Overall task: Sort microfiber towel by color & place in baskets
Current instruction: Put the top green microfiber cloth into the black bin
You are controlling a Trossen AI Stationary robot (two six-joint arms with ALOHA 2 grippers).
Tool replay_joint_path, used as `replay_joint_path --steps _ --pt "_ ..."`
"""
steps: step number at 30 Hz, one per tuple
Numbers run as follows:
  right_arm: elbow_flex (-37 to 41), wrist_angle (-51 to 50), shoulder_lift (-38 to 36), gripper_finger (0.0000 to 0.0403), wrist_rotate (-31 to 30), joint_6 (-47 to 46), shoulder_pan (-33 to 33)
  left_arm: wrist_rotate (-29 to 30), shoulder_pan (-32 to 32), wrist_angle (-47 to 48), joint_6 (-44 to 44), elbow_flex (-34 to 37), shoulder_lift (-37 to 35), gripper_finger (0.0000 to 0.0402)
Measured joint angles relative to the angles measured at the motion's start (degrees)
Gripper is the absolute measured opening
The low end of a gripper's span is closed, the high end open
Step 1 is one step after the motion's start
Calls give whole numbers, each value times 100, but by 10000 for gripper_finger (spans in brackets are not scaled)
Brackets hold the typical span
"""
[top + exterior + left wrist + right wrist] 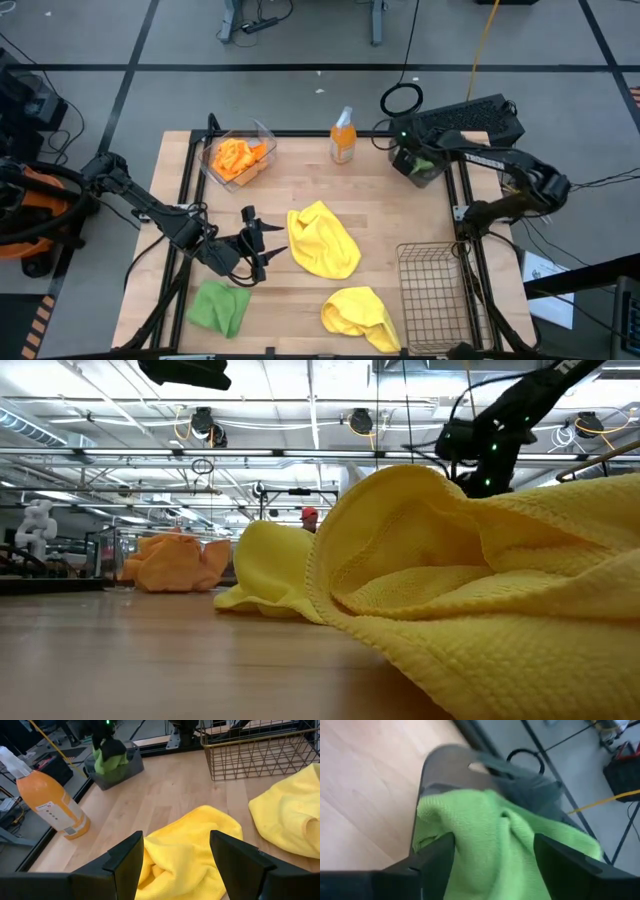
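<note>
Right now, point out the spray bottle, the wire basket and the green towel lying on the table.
spray bottle (343,140): high view, its orange body.
wire basket (432,250): high view, its far rim.
green towel (220,305): high view, the cloth's middle.

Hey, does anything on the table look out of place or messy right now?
Nothing spilled or damaged. The spray bottle stands upright. One green towel and two yellow towels lie crumpled loose on the table, unsorted; the wire basket is empty.

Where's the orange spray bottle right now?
In the high view, the orange spray bottle stands at the table's far edge, between the clear basket and the dark basket.
</note>
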State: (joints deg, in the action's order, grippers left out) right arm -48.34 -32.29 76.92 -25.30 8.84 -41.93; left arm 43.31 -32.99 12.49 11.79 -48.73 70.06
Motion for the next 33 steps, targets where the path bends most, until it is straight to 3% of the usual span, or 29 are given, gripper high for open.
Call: replay_joint_path --steps 5,8,13,17,19,22,33 --pt "-2 -152 -641 268 13 -33 41 0 0 0 2 0 0 235" --pt "-2 -494 -849 242 17 -379 21 0 0 -3 10 0 0 235" --pt "-2 -1150 -842 139 82 -998 -161 -2 0 -94 -2 2 0 235" --pt "-2 -1258 -749 39 1157 -1168 -265 -2 -1 -167 -1 0 0 235" --pt "-2 -1173 -755 11 1620 -1261 -259 -28 -2 -162 0 2 0 235" --pt "-2 -1079 -810 27 1783 -1560 -254 -138 -2 -161 0 2 0 235" --pt "-2 -1126 -784 178 1624 -1816 -139 -150 -2 -146 -10 2 0 235"
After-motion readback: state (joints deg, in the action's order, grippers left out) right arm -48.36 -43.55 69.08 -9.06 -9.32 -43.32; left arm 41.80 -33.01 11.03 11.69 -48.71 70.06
